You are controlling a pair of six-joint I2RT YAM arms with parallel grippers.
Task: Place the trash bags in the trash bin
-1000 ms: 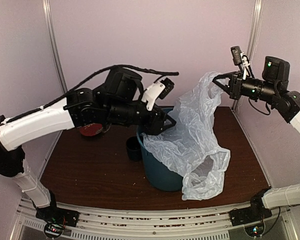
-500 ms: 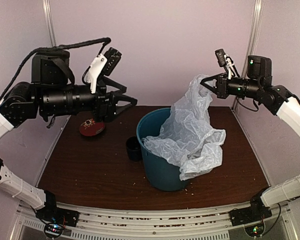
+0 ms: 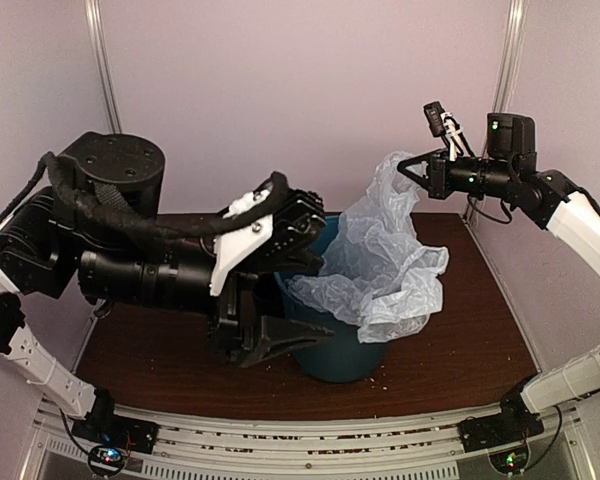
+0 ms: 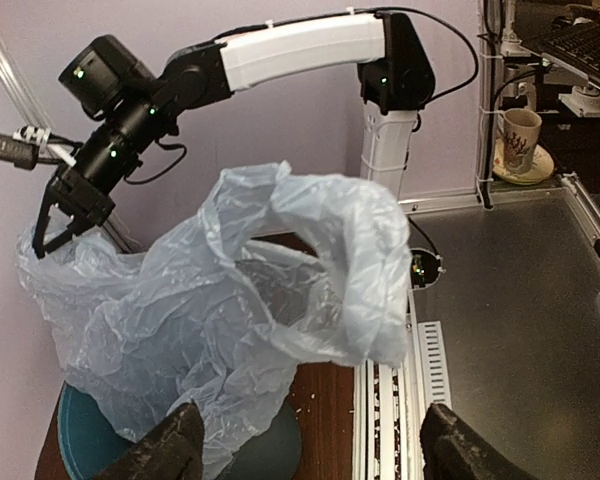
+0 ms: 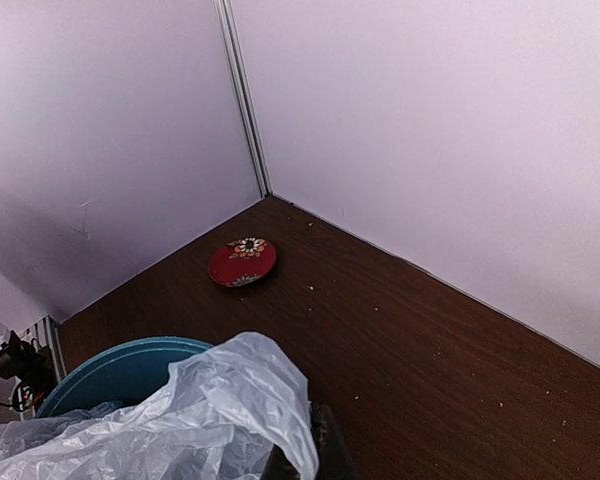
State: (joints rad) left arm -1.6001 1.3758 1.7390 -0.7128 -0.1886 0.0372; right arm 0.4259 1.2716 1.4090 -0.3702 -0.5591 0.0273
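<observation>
The pale blue-grey trash bag [image 3: 385,265] hangs from my right gripper [image 3: 412,172], which is shut on its top edge high above the table's back right. The bag's lower part drapes over the right rim of the teal trash bin [image 3: 345,357] and partly inside it. My left gripper [image 3: 295,345] is open and empty at the bin's front left side. In the left wrist view the bag [image 4: 230,310] billows above the bin [image 4: 80,445], between wide-apart fingers [image 4: 175,452]. In the right wrist view the bag [image 5: 180,425] covers the shut fingers [image 5: 325,450] beside the bin's rim [image 5: 110,368].
A small red plate [image 5: 243,261] lies in the back left corner of the brown table [image 5: 430,350]. My bulky left arm [image 3: 130,265] blocks much of the table's left half in the top view. Walls close the back and sides. The metal rail [image 4: 430,360] marks the near edge.
My left arm swung from high at the back left down to the bin's front left, its gripper still open. The right gripper barely moved. The bag's lower end rose slightly.
</observation>
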